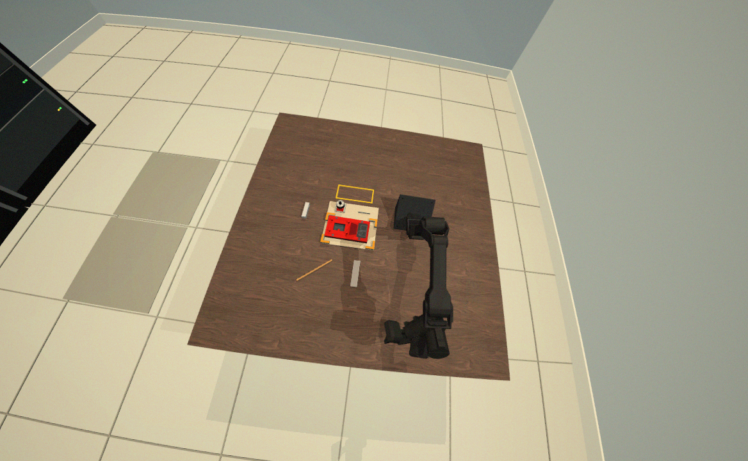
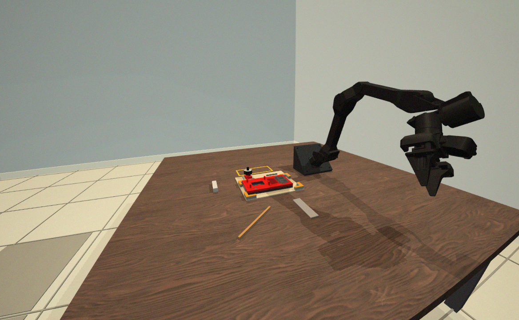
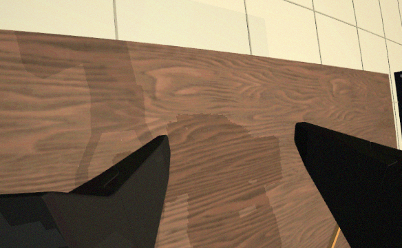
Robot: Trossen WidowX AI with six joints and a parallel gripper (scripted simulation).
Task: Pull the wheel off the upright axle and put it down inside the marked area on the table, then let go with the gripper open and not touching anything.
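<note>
Hovering high over table near edge, our end effector has jaws apart, empty — well apart from wheel on axle beside marked area. Risk we see: long reach back — clipping red fixture or misaligning on wheel.

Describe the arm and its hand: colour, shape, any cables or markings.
The arm is matte black all over, built of blocky, angular links on a dark wedge-shaped base. The hand is black too, with two flat fingers tapering to blunt points. No cables, labels or markings show.
</note>
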